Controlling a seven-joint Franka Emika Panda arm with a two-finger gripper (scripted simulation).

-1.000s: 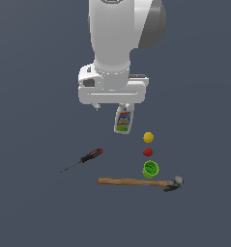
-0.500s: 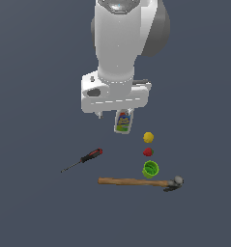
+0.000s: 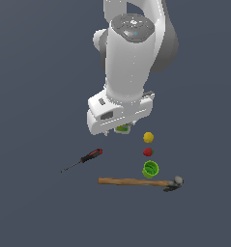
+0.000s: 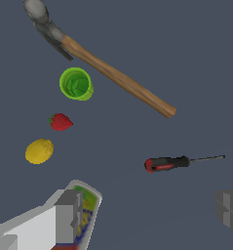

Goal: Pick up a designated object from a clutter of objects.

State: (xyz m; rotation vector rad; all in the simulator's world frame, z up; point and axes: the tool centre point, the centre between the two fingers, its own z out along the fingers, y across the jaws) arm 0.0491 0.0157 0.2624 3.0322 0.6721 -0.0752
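The gripper [image 4: 147, 215] is hanging above the dark grey floor [image 3: 35, 207] with its 2 fingers [image 4: 69, 215] spread wide and nothing between them. In the wrist view, 1 finger is overlapping the white bottle [image 4: 86, 207], which is lying under the hand; its label is showing green, yellow, blue and red patches, but no writing can be read. In the exterior view the bottle is almost wholly hidden behind the white hand, with only a green and yellowish sliver [image 3: 122, 128] peeking out below it.

Near the bottle, a small yellow ball [image 3: 148, 137] is lying on the floor, shaped somewhat like a lemon. Just beyond it a smaller red lump [image 3: 148, 152] is sitting, looking like a strawberry with a green tip. Next in the same line, a small green cup [image 3: 150, 170] is standing upright, its opening facing up.

A screwdriver [image 3: 83, 159] with a red-and-black handle and a thin dark shaft is lying well apart, toward the exterior view's left.

The hammer [image 3: 136, 182] is lying flat farthest from the gripper, just beside the green cup. Its long brown wooden handle is pointing toward the exterior view's left, and its dark grey metal claw head [image 3: 174, 183] is sitting at the exterior view's right. Nothing is touching it.
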